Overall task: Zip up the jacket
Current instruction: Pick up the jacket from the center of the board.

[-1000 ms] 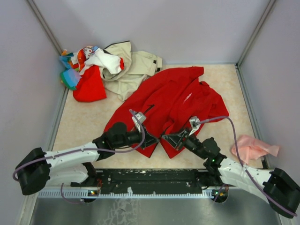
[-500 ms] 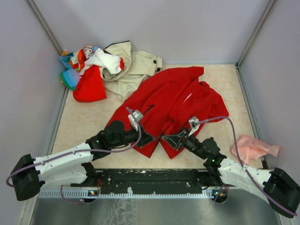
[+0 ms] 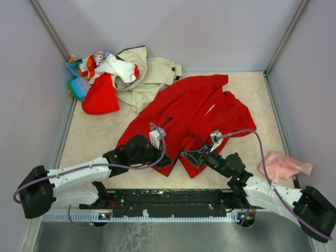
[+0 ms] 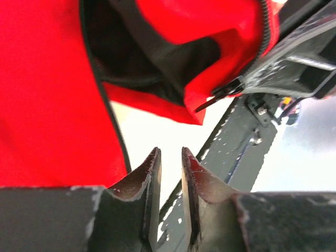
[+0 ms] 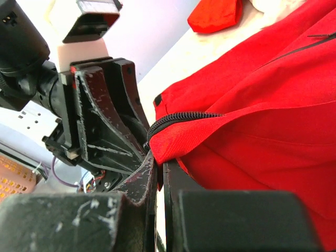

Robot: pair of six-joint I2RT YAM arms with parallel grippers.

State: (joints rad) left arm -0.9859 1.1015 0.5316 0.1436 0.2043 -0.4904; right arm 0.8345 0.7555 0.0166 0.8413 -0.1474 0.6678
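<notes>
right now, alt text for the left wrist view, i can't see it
The left end effector, slightly open and holding nothing, hovers by the unzipped front of a red jacket with black zipper teeth along its edges. At upper right, the right end effector pinches the other front edge.

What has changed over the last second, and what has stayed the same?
The left gripper has opened slightly at the hem of the jacket, now holding nothing, and shifted a little toward the near edge. The right gripper stays shut on its zipper edge; the clothes pile is unmoved.
</notes>
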